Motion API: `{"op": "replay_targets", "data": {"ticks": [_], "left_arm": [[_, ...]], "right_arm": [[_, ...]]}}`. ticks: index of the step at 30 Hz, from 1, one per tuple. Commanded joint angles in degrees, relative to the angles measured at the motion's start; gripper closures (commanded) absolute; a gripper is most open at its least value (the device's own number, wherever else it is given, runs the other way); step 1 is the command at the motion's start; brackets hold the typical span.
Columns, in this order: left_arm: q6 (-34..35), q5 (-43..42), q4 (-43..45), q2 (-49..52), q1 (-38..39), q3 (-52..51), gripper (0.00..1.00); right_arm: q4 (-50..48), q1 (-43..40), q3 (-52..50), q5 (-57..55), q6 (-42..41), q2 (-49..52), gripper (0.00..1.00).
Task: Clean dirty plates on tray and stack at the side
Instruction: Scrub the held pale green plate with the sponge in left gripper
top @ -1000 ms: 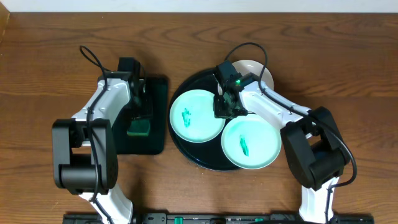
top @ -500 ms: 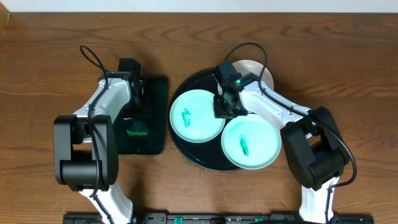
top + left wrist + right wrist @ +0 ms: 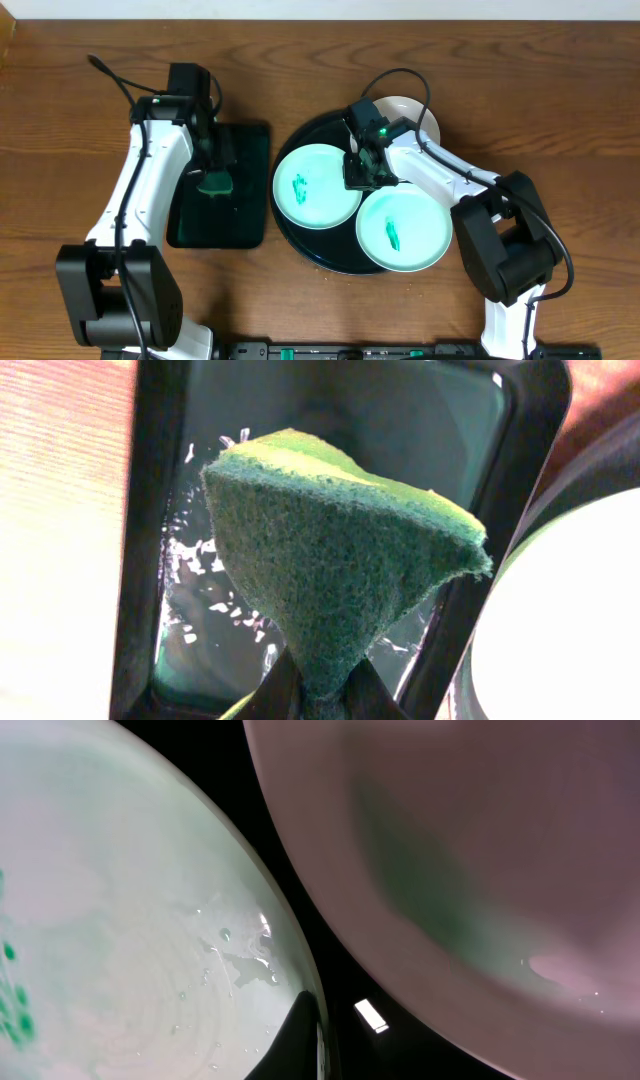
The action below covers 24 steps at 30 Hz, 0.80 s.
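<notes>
Three plates sit on the round black tray (image 3: 325, 248). A mint plate (image 3: 316, 190) with a teal smear lies at its left. A second smeared plate (image 3: 405, 230) lies front right. A whiter plate (image 3: 405, 108) at the back is partly hidden by the right arm. My right gripper (image 3: 362, 178) is shut on the left plate's right rim. In the right wrist view one finger (image 3: 305, 1025) lies over that rim (image 3: 130, 920), with the whiter plate (image 3: 480, 840) beyond. My left gripper (image 3: 210, 165) is shut on a green sponge (image 3: 213, 182), pinched at its lower end (image 3: 340, 560).
A smaller rectangular black tray (image 3: 215, 225) lies left of the round one, wet inside in the left wrist view (image 3: 200, 610). The sponge hangs above it. The round tray's bare black floor (image 3: 430, 1050) shows between the plates. Brown wooden table lies all round.
My left gripper closed on the sponge and lifted it off the rectangular tray, moving toward the tray's far end. The right arm and the plates have not moved.
</notes>
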State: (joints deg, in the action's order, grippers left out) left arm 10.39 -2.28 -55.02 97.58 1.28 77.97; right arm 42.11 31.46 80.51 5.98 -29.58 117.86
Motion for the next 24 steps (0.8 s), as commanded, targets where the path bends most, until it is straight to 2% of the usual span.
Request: {"op": "replay_targets", "data": {"ticks": [1, 8, 12, 17, 24], "left_arm": [[5.4, 1.3, -0.8, 1.2, 0.2, 0.5, 0.93], [8.0, -4.8, -1.4, 1.2, 5.5, 0.5, 0.93], [8.9, -7.5, 1.8, 1.2, 10.4, 0.1, 0.93], [11.2, -7.6, 5.4, 1.9, 15.2, -1.0, 0.92], [14.2, -7.8, 7.1, 8.0, 17.3, -1.3, 0.93]], "right_arm": [[-0.3, 0.5, -0.6, 0.1, 0.1, 1.3, 0.99], [-0.2, 0.4, -0.6, 0.5, 0.0, 1.3, 0.99], [-0.1, 0.4, -0.6, 0.7, 0.1, 1.3, 0.99], [-0.1, 0.4, -0.6, 0.7, 0.1, 1.3, 0.99], [-0.2, 0.3, -0.6, 0.8, 0.1, 1.3, 0.99]]}}
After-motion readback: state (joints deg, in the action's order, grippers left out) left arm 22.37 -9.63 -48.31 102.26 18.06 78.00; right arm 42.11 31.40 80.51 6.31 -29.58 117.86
